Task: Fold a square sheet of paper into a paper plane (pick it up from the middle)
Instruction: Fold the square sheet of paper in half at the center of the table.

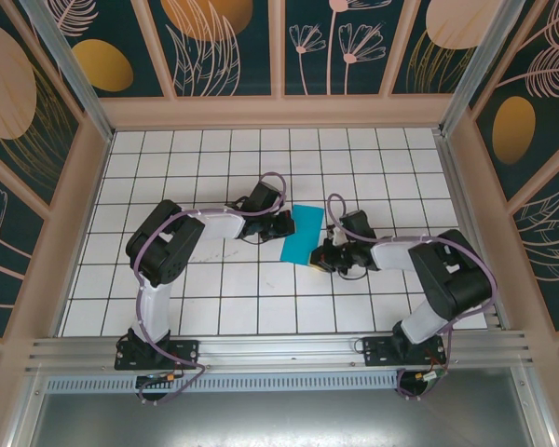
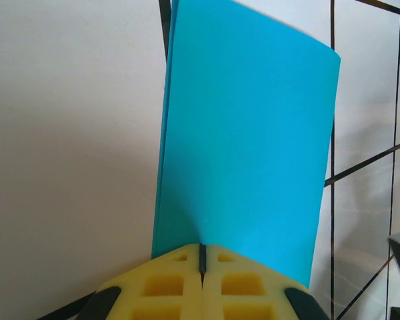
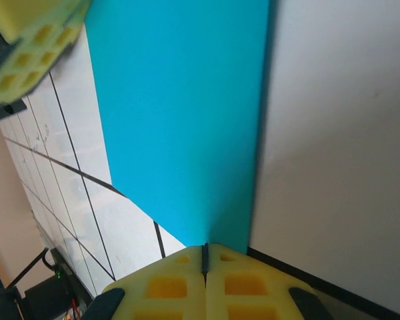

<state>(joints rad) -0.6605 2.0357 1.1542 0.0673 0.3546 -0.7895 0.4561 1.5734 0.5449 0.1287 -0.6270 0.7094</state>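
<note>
Pressed together low in its own wrist view, the left hand (image 2: 201,259) pinches one edge of the paper (image 2: 247,153). From above, that hand sits at 9 o'clock of the teal paper, which is held mid-counter (image 1: 214,307) between both arms. At the paper's 4 o'clock corner the right hand (image 3: 205,257) pinches the opposite edge, likewise closed.

Both the left arm (image 1: 158,256) and the right arm (image 1: 447,270) pair white link tubes with bulky black joint housings, and each stands on a black base plate (image 1: 154,354). A lilac cable (image 1: 272,176) loops along each arm. The left claw (image 2: 202,257) and right claw (image 3: 205,257) carry yellow fingers (image 2: 167,287) moulded with square pockets, with black parts at their outer edges.
</note>
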